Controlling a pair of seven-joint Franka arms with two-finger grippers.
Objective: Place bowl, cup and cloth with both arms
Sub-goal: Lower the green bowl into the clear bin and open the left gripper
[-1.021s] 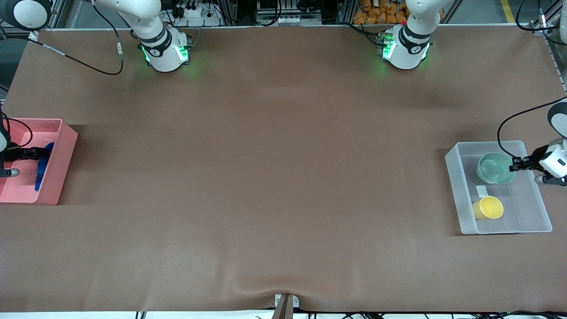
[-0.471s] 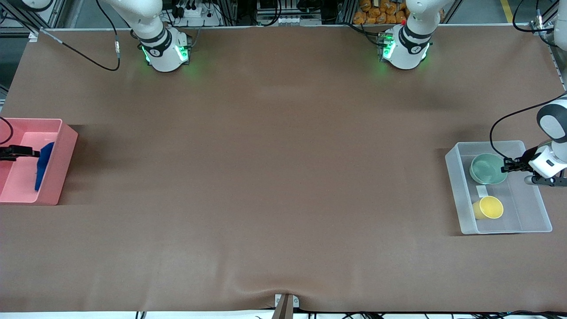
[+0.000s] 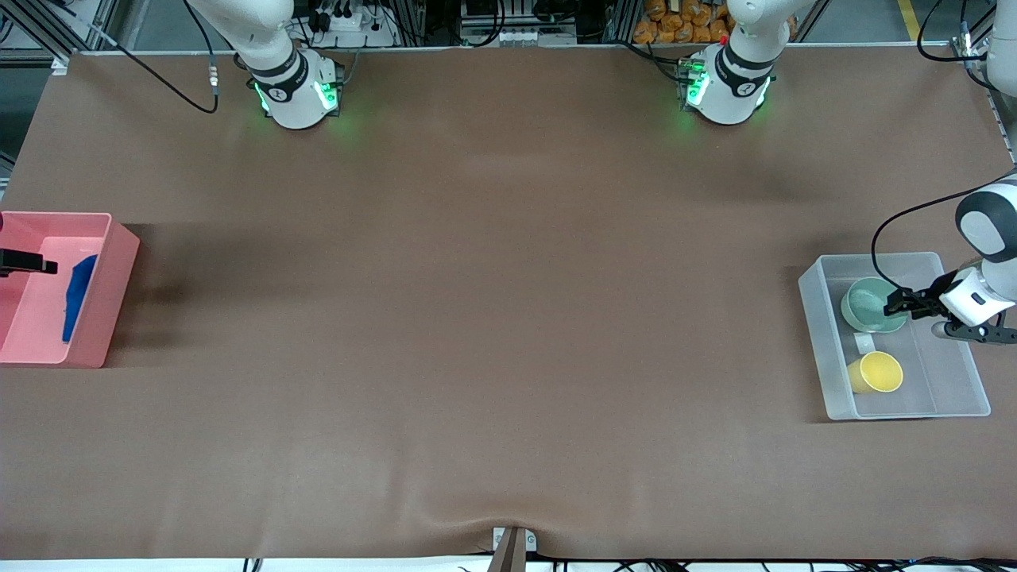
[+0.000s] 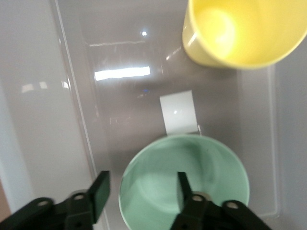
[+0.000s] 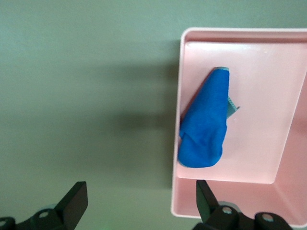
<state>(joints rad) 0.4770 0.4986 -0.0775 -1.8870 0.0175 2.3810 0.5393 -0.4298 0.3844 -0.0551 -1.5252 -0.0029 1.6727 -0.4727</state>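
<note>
The mint-green bowl (image 3: 868,306) sits in a clear plastic bin (image 3: 937,381) at the left arm's end of the table. The yellow cup (image 3: 876,372) stands upright in the same bin, nearer the front camera. My left gripper (image 3: 895,305) is open at the bowl's rim. In the left wrist view (image 4: 141,191), one finger is outside the bowl (image 4: 211,177) and one is inside it, both clear of the rim. The cup (image 4: 240,28) also shows there. The blue cloth (image 3: 78,290) lies bunched in a pink bin (image 3: 103,302). My right gripper (image 3: 36,264) hangs open and empty above that bin. The cloth (image 5: 206,129) shows in the right wrist view.
A white label (image 3: 864,342) lies on the clear bin's floor between bowl and cup. In the right wrist view, the pink bin's wall (image 5: 175,120) lies between my right gripper's (image 5: 139,206) spread fingers. Brown table cover (image 3: 493,302) spans between the two bins.
The bowl went from tilted to level and shifted, with my left gripper, toward the right arm's end inside the clear bin. My right gripper pulled away from the cloth.
</note>
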